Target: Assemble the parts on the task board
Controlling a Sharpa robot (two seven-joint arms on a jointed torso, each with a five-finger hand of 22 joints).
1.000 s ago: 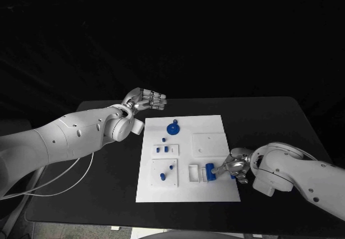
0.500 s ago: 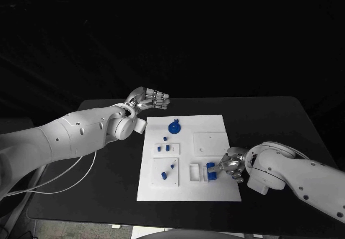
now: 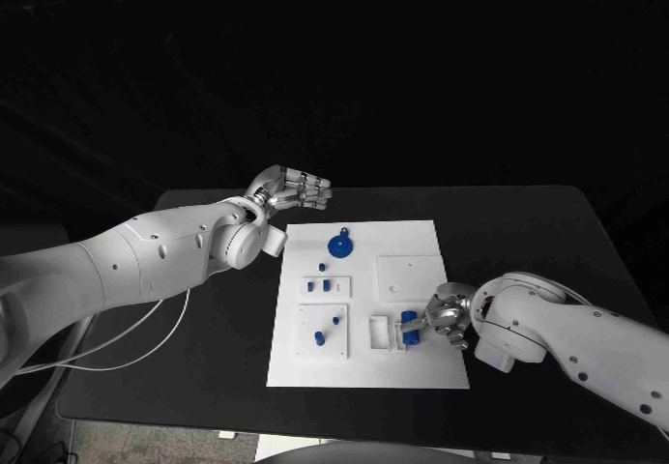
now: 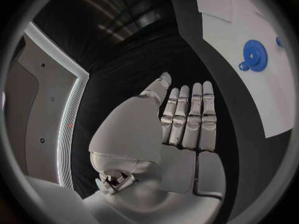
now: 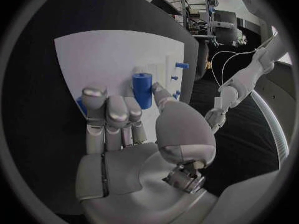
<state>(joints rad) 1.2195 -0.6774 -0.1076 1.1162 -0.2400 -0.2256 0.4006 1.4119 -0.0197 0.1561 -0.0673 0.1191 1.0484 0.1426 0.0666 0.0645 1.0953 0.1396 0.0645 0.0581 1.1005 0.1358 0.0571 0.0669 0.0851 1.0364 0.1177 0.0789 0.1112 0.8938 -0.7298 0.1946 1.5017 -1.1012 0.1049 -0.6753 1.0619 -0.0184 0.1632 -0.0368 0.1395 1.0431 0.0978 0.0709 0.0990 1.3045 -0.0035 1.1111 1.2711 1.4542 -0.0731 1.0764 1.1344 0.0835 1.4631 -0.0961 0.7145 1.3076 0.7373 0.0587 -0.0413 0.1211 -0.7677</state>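
Black table [image 3: 530,232], centre frame: white task board [image 3: 419,367] carrying small blue parts, among them a blue gear [image 3: 339,246] near its upper edge. Right hand [image 3: 444,321], lower right, pinches a sideways blue cylinder [image 5: 142,90] over the board's right side; left hand [image 3: 290,188], upper left off the board, fingers straight and together, holding nothing

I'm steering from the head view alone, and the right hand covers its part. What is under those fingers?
Observer: The right wrist view shows a blue cylinder lying on its side on the task board, with the right hand's thumb against its side.
Operator: Is it gripped?
Observer: I cannot tell. The fingers stand at its other side, but their contact is hidden.
Operator: Anything in the left hand?
Observer: No. The left wrist view shows the left hand with a bare palm and straight fingers, off the board near the blue gear.
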